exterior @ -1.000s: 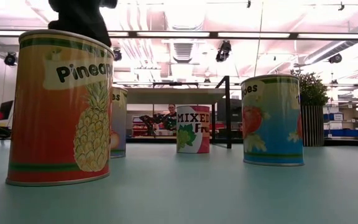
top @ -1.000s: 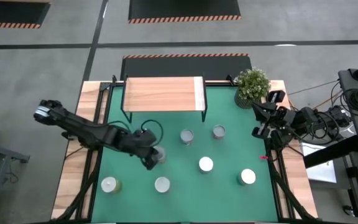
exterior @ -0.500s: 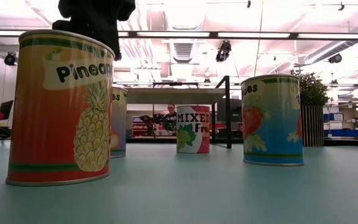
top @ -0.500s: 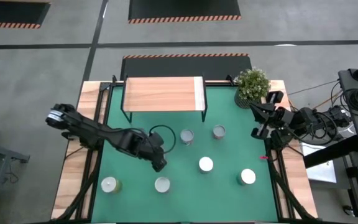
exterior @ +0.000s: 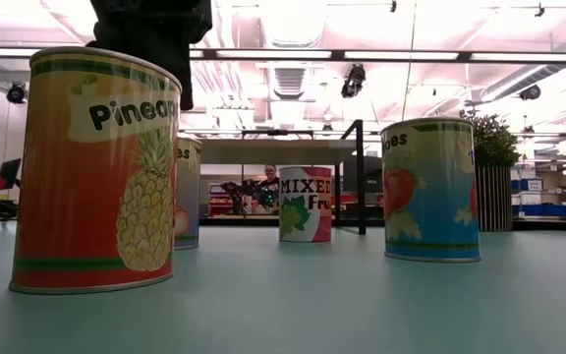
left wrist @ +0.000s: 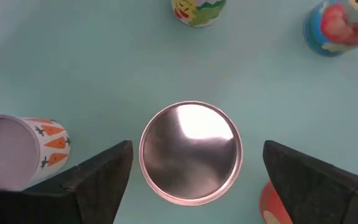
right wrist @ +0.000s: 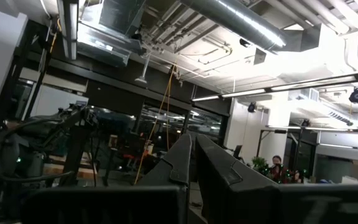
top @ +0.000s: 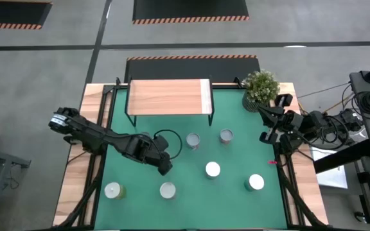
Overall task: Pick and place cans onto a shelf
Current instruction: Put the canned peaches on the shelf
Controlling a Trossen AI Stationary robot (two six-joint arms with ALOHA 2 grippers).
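Observation:
My left gripper [top: 164, 164] hangs open over the green mat's middle left, pointing steeply down. In its wrist view a can with a bare silver top [left wrist: 190, 152] stands upright on the mat between the two fingers [left wrist: 101, 180], with mat showing on either side; the gripper hides this can in the high view. Other cans stand loose on their bases: [top: 193, 141], [top: 226, 135], [top: 212, 169], [top: 255, 182], [top: 167, 190], [top: 113, 190]. The wooden shelf [top: 169, 96] stands at the far edge. My right gripper [right wrist: 194, 162] waits shut at the table's right edge [top: 268, 123], pointing upward.
A potted plant [top: 261, 86] stands at the far right corner beside the shelf. A carrot-labelled can [left wrist: 23, 152] and a red can [left wrist: 272, 205] stand close to my left gripper's fingers. In the low view the pineapple can [exterior: 96, 167] fills the near left.
My left gripper has moved a little toward the table's right edge and down, tipping more steeply, so that it now covers the can that showed beside it. Its dark shape in the low view has widened as the fingers opened. The cans have stayed put.

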